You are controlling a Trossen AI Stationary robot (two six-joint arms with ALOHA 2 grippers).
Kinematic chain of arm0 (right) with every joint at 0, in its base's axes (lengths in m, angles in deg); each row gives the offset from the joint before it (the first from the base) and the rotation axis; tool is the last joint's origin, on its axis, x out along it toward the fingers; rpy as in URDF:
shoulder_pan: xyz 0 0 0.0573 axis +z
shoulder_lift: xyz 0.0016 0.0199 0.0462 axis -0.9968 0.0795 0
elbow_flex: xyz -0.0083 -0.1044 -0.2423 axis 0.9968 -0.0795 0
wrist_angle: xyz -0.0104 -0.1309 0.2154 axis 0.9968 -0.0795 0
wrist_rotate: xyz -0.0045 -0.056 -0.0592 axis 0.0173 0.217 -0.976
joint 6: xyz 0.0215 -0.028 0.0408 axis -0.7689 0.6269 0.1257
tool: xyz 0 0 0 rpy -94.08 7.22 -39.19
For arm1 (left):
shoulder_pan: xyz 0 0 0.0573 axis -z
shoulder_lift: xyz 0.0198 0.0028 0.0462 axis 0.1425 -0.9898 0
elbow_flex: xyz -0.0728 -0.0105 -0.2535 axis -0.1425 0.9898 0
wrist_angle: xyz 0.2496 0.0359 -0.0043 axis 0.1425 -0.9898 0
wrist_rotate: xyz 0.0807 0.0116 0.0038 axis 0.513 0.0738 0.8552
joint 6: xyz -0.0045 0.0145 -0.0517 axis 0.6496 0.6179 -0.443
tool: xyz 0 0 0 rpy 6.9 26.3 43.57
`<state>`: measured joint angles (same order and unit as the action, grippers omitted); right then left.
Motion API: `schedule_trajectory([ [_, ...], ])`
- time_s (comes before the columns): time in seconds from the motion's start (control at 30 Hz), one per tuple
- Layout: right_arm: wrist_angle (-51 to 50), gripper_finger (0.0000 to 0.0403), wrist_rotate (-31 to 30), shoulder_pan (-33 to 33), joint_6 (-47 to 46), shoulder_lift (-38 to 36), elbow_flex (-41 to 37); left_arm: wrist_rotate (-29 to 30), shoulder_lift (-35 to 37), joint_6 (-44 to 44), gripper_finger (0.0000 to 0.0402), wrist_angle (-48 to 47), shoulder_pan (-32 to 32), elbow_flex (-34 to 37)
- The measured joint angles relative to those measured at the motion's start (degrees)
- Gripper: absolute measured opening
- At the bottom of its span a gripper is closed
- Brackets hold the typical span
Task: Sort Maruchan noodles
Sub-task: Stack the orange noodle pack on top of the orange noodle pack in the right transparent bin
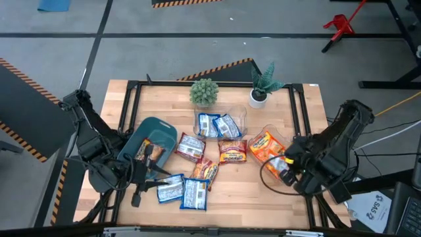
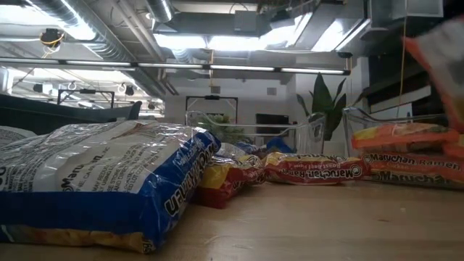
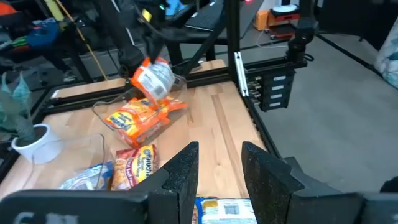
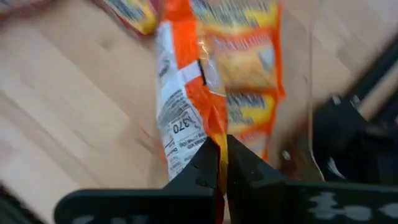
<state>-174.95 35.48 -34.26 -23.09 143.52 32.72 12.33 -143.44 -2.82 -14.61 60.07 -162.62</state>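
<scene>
Orange packet (image 4: 193, 93) pinched at crimped edge by right gripper (image 4: 222, 155); light, floppy, slippery. Left gripper (image 3: 219, 163) part-open, empty.

You can read "Maruchan Ramen" on the orange packet (image 2: 415, 161) and "Maruchan" upside down on the red-brown packet (image 2: 313, 169). The held orange packet (image 4: 186, 118) shows "370" on its white back panel.

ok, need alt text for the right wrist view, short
The right end effector is shut on the edge of an orange plastic ramen packet, which hangs above the light wooden table. Past it lie more orange-yellow packets beside the wall of a clear plastic tub.
</scene>
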Motion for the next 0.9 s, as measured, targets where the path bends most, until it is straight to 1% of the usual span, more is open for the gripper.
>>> schedule_trajectory([
  [0.1, 0.0, 0.0, 2.9, 2.5, -3.5, 0.0, -3.9, 1.5, 0.0, 0.3, 0.0117, 0.0, 0.0, 0.0],
  [0.2, 0.0, 0.0, 4.9, 3.8, -5.4, 0.0, -5.2, 3.2, 0.0, 0.5, 0.0117, 0.0, 0.0, 0.0],
  [0.33, 0.1, 0.0, 5.4, 4.8, -6.0, -0.4, -5.2, 5.5, 0.0, 0.5, 0.0117, -0.2, 0.0, 0.0],
  [0.7, 0.0, 0.0, 6.4, 4.7, -6.0, -4.7, -5.2, 10.0, 0.0, 2.1, 0.0117, -0.2, -0.1, 0.0],
  [0.9, -0.1, 0.0, 6.0, 4.7, -6.1, -7.4, -5.2, 10.2, 0.0, 3.1, 0.0117, -0.2, -1.1, 0.0],
])
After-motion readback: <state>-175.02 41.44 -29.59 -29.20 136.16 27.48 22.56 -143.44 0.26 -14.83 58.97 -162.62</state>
